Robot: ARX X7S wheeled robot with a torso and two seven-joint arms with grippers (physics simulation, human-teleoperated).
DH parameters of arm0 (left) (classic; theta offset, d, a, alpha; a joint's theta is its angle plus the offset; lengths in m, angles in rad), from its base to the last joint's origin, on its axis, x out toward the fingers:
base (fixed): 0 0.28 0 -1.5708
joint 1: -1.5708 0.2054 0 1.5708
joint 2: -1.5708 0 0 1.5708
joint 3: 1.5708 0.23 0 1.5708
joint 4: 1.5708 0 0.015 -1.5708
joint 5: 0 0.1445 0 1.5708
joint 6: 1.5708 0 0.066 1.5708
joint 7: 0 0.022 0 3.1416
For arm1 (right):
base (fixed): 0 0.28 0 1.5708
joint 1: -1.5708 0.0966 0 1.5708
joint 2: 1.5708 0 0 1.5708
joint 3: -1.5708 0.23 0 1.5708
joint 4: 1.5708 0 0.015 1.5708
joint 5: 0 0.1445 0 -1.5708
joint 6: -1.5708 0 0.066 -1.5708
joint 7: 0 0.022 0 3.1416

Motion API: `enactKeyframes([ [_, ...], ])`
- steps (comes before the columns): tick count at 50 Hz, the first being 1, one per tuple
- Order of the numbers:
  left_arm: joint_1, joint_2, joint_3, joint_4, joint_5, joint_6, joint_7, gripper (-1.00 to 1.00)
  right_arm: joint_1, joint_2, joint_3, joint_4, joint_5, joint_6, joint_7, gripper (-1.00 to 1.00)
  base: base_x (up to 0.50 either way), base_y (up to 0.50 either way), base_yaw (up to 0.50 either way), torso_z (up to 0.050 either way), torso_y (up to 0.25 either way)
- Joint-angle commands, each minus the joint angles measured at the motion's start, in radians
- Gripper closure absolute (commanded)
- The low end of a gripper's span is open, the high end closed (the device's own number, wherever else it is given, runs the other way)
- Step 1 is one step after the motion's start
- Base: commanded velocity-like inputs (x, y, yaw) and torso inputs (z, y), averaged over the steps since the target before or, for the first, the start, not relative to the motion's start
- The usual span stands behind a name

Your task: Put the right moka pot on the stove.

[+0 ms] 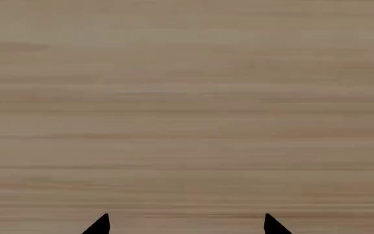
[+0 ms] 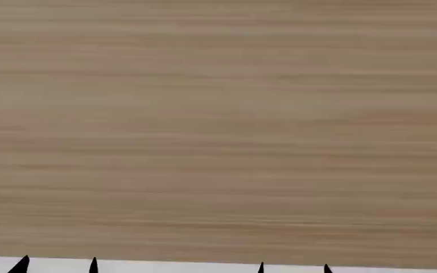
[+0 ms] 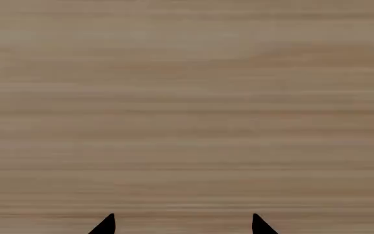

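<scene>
Neither moka pot and no stove show in any view; they are out of view. My left gripper (image 2: pixel 57 265) shows only as two black fingertips at the head view's bottom edge, set apart with nothing between them. In the left wrist view the left gripper (image 1: pixel 185 224) is open over bare wood. My right gripper (image 2: pixel 293 267) also shows as two black tips set apart. In the right wrist view the right gripper (image 3: pixel 183 224) is open and empty over wood.
A light wooden surface (image 2: pixel 218 131) with horizontal grain fills all three views. A white strip (image 2: pixel 173 267) runs along the head view's bottom edge, below the wood's near edge.
</scene>
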Motion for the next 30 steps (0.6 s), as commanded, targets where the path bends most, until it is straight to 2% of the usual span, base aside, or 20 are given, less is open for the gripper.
enactKeyframes([
  [1,0.0,-0.01,0.011,0.0,-0.01,0.0,-0.011,-1.0,0.0,0.009,-0.013,0.0,0.009,0.0,0.013,-1.0,0.0,0.0,0.0,0.0,0.0],
  [4,0.003,-0.02,0.023,0.001,-0.02,0.011,-0.023,-1.0,0.008,0.024,-0.027,0.028,0.004,-0.037,0.033,-1.0,0.0,0.0,0.0,0.0,0.0],
  [30,0.002,-0.072,0.09,-0.021,-0.051,0.057,-0.101,-1.0,0.008,0.074,-0.085,0.028,0.058,-0.033,0.084,-1.0,0.0,0.0,0.0,0.0,0.0],
])
